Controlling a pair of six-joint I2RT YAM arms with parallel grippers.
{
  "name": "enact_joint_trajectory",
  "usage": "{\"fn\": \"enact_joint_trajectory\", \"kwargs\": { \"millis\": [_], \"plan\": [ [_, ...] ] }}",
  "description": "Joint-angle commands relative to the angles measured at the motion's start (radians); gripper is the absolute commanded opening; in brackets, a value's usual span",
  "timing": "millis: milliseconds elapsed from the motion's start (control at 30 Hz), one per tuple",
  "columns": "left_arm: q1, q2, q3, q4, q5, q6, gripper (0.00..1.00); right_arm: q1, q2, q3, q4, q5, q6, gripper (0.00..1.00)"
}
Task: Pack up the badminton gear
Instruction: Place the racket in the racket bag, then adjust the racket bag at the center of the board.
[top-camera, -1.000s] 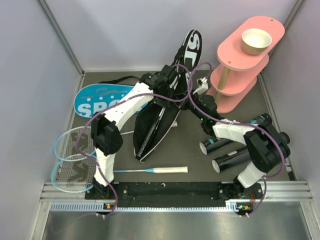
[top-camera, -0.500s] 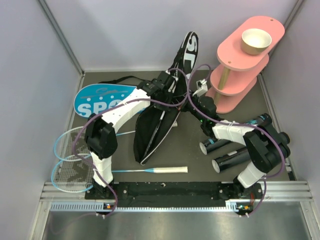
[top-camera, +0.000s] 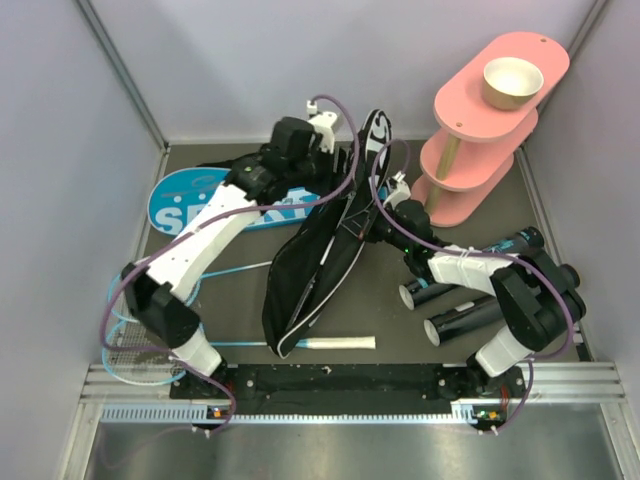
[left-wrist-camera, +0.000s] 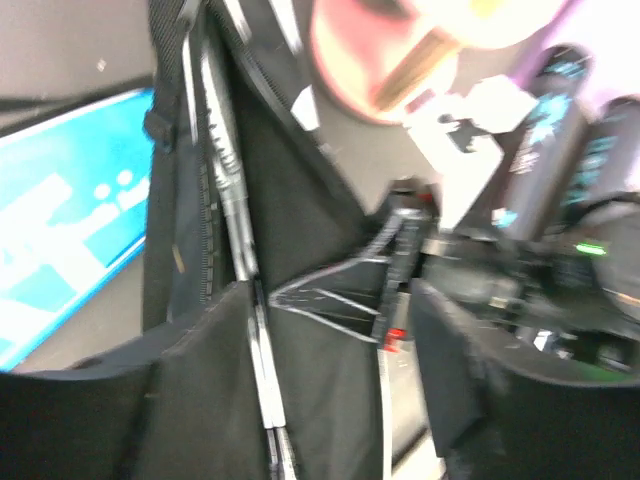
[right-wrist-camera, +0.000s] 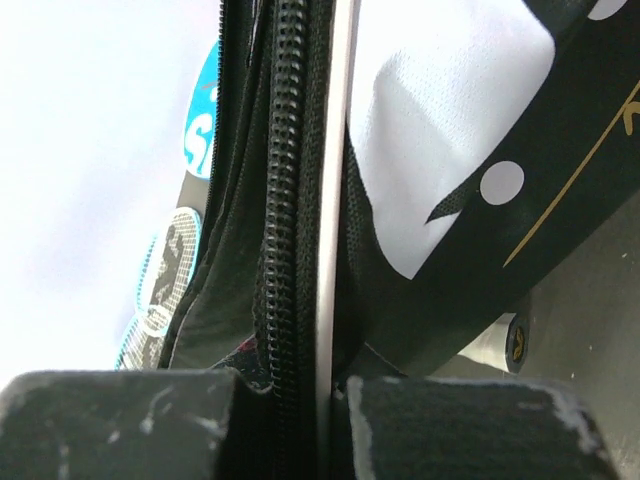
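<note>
Not much to read here, tbh. The blue racket bag (top-camera: 170, 200) at about 10 o'clock on the table has big white letters. Most of the word is hidden, so I only get a clear "S" and scraps of what follows. The right wrist view catches that same white "S" on blue. The black racket bag (top-camera: 300, 280) has white lettering at its 12 o'clock tip, maybe an "S", can't say for sure. The black tubes (top-camera: 465, 320) at 4 o'clock carry teal print, too small to read.

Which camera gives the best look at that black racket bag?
Top external: nearly the whole black racket bag shows. Left wrist gives a blurred look inside; right wrist sees its zipper edge and a side with big white print.
</note>
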Motion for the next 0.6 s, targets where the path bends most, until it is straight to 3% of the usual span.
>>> {"fn": "enact_joint_trajectory", "kwargs": {
  "millis": [0,33,133,367,567],
  "plan": [
    [0.031,-0.134,-0.068,0.066,0.112,0.052,0.77,-0.001,-0.060,0.059,0.031,-0.036,0.031,0.00],
    [0.057,-0.140,-0.094,0.072,0.107,0.066,0.86,0.000,-0.063,0.059,0.027,-0.034,0.036,0.00],
    [0.117,-0.105,-0.136,0.057,0.185,0.119,0.96,-0.001,-0.074,0.064,0.005,-0.028,0.045,0.00],
    [0.157,0.082,-0.092,0.011,0.228,0.293,0.97,-0.001,-0.102,0.069,-0.042,-0.017,0.080,0.00],
    [0.197,0.174,-0.026,-0.092,0.556,0.319,0.91,0.000,-0.112,0.137,-0.192,0.039,0.123,0.00]
  ]
}}
